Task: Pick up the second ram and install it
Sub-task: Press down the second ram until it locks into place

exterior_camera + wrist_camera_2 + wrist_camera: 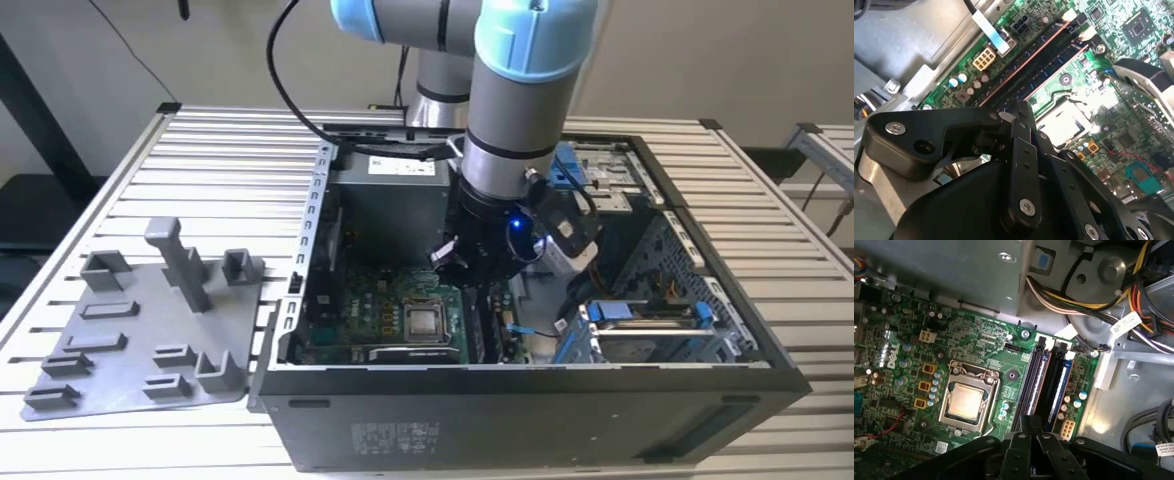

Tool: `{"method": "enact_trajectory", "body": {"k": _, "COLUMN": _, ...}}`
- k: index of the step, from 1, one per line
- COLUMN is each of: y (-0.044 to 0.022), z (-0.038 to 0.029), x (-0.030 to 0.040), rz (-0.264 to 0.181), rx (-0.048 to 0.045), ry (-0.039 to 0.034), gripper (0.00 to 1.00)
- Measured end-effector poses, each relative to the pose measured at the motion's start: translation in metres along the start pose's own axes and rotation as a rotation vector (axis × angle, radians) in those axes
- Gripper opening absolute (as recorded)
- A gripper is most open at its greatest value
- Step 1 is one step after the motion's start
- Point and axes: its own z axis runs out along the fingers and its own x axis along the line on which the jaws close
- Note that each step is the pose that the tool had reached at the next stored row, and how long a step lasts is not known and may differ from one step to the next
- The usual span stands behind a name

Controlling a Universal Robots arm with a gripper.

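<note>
First wrist view | gripper [1030,432] was seen closed, fingers together, over the memory slots [1046,382] | second ram [1060,385] apparently seated for pressing.

Open black computer case [534,420] lying on slatted metal table [107,180]. Green motherboard [350,322] inside, silver processor [427,322] at its centre. Grey fixture plate [127,345] with upright posts at nine o'clock from the case. Bundle of coloured cables [1074,295] at one o'clock of the processor in the first wrist view.
</note>
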Motion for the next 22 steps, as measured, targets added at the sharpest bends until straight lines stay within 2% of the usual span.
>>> {"method": "enact_trajectory", "body": {"k": 3, "y": 0.0002, "z": 0.0001, "x": 0.0007, "rz": -0.018, "rx": 0.0005, "ry": -0.004, "gripper": 0.11}}
{"method": "enact_trajectory", "body": {"k": 9, "y": 0.0004, "z": 0.0006, "x": 0.0013, "rz": -0.111, "rx": -0.0013, "ry": -0.0066, "gripper": 0.11}}
{"method": "enact_trajectory", "body": {"k": 15, "y": 0.0005, "z": 0.0006, "x": 0.0018, "rz": -0.128, "rx": -0.0016, "ry": -0.007, "gripper": 0.11}}
{"method": "enact_trajectory", "body": {"k": 22, "y": 0.0005, "z": 0.0006, "x": 0.0018, "rz": -0.252, "rx": -0.004, "ry": -0.0097, "gripper": 0.11}}
